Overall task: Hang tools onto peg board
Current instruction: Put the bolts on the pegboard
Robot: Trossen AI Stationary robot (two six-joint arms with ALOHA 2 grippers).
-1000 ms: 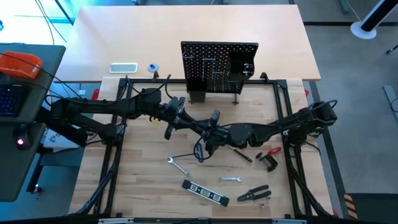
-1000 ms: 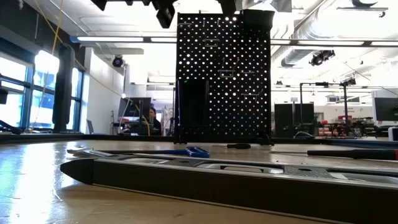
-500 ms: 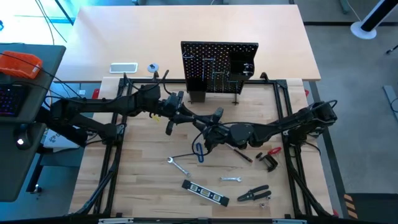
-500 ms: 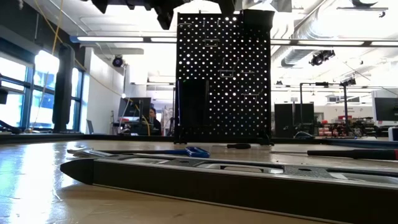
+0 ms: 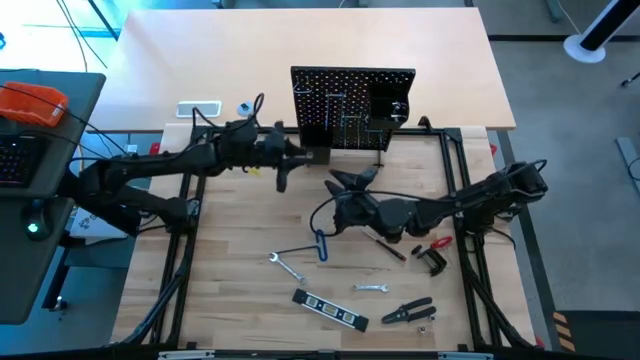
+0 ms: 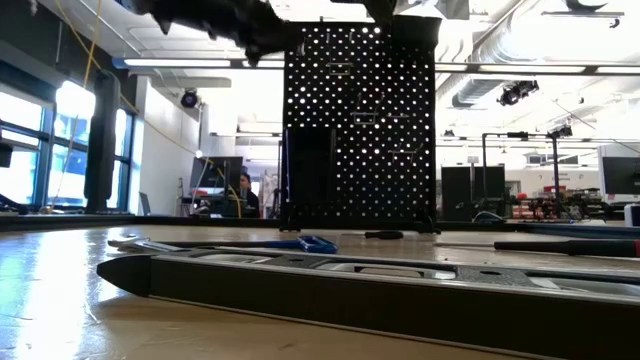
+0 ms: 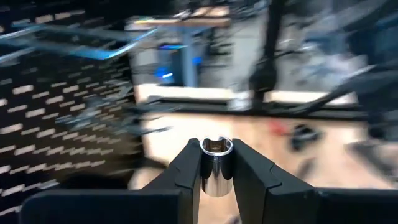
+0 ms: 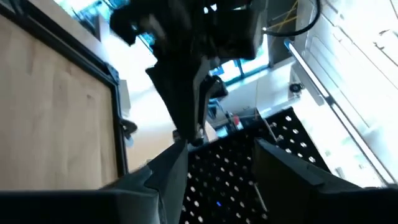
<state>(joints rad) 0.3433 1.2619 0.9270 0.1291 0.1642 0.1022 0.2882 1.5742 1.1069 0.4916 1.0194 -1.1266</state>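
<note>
The black peg board [image 5: 352, 108] stands upright at the table's far side. My left gripper [image 5: 302, 156] hangs level just left of the board's foot, shut on a small chrome socket [image 7: 216, 167]. My right gripper [image 5: 347, 180] floats open at mid-table with nothing between its fingers [image 8: 168, 177]. Lying flat on the table are the blue-handled bent key [image 5: 320, 243], two silver wrenches [image 5: 288, 267], a screwdriver [image 5: 386, 248], the black level [image 5: 330, 310], the pliers [image 5: 408, 312] and the red-and-black clamp [image 5: 432, 255]. My left gripper pinches the chrome socket by its round sides [image 7: 205, 177] between its two fingers. The socket lies along the fingers, its hollow end [image 7: 216, 146] pointing back toward the wrist. The fingers are about level, and the socket is lifted clear of the table.
A white tray [image 5: 198, 108] and a small tape roll [image 5: 245, 109] lie on the far tabletop left of the peg board. The black frame rails [image 5: 455, 175] border the work area. In the low view the level [image 6: 380, 290] fills the foreground before the peg board [image 6: 360, 125].
My left gripper has swung from mid-table toward the far edge, up beside the peg board's left foot, and has rolled a little, carrying the socket. My right gripper has opened and turned where it hangs. The tools on the table have not moved.
</note>
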